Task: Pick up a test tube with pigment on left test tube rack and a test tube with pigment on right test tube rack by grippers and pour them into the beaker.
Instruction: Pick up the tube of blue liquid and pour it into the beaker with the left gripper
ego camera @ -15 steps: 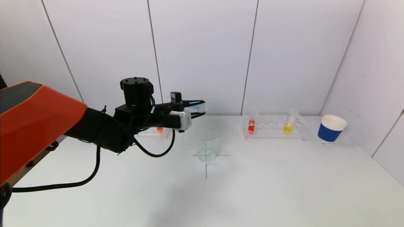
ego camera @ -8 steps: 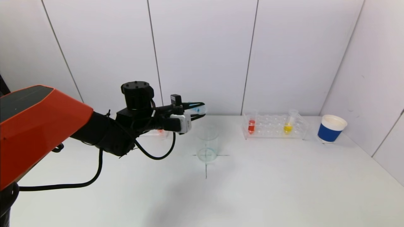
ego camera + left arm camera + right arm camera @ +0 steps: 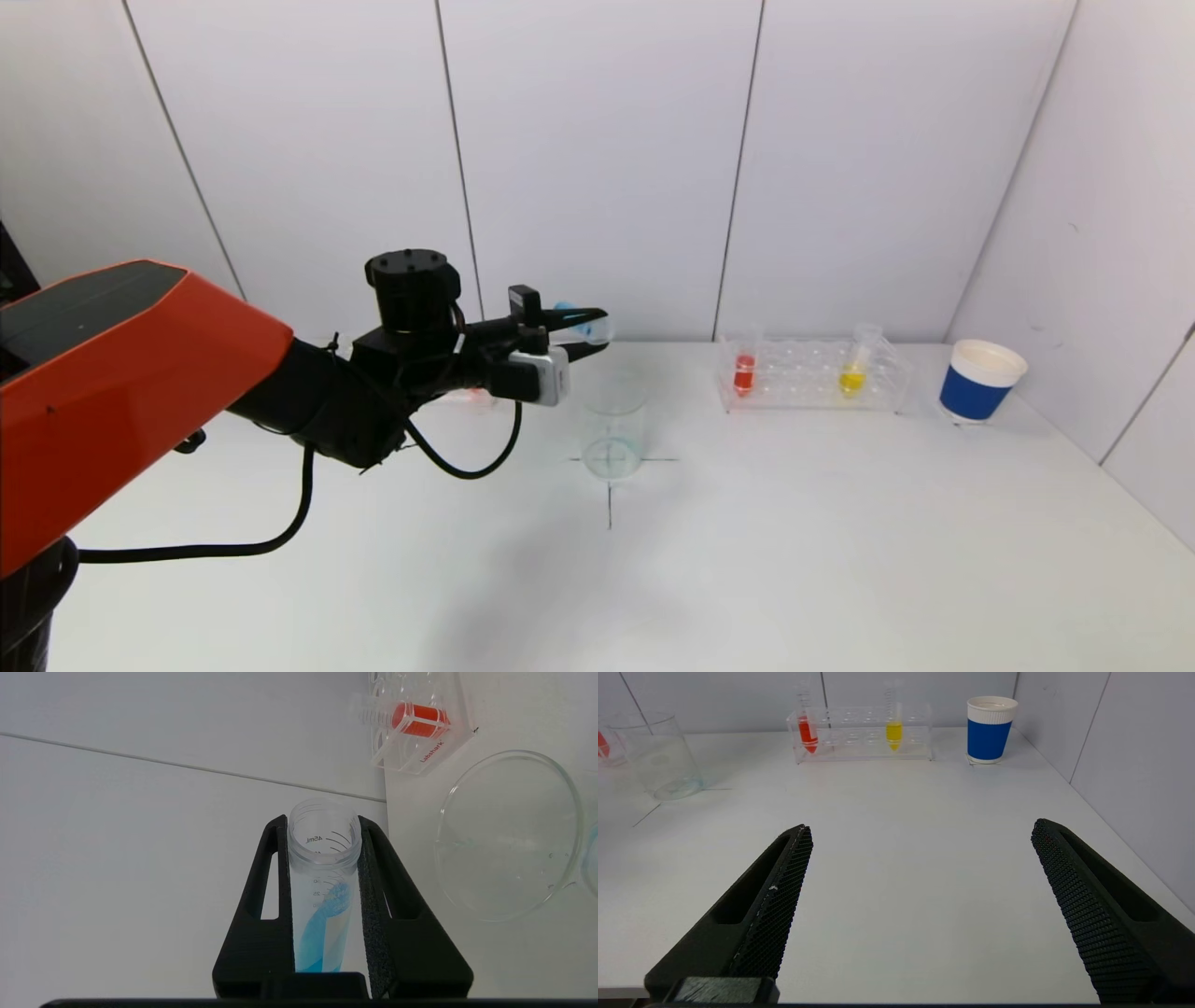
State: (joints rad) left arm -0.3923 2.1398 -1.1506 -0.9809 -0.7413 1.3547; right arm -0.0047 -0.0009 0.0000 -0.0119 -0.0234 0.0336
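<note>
My left gripper (image 3: 586, 334) is shut on a clear test tube (image 3: 588, 324) that holds blue pigment. It holds the tube almost level, above and a little left of the glass beaker (image 3: 613, 426), with the mouth towards the beaker. In the left wrist view the tube (image 3: 323, 877) sits between the fingers of that gripper (image 3: 320, 823), blue pigment is streaked along its wall, and the beaker (image 3: 509, 835) is beside it. The right rack (image 3: 812, 375) holds a red tube (image 3: 744, 371) and a yellow tube (image 3: 851, 378). My right gripper (image 3: 920, 830) is open and empty, over the table.
The left rack (image 3: 459, 396) stands behind my left arm with an orange tube in it. A blue paper cup (image 3: 980, 381) stands right of the right rack. A black cross marks the table under the beaker. Walls close the back and right.
My left arm has shifted slightly right and down. The wrist has turned a little, so the tube's blue closed end now shows above the finger. The right gripper has not moved.
</note>
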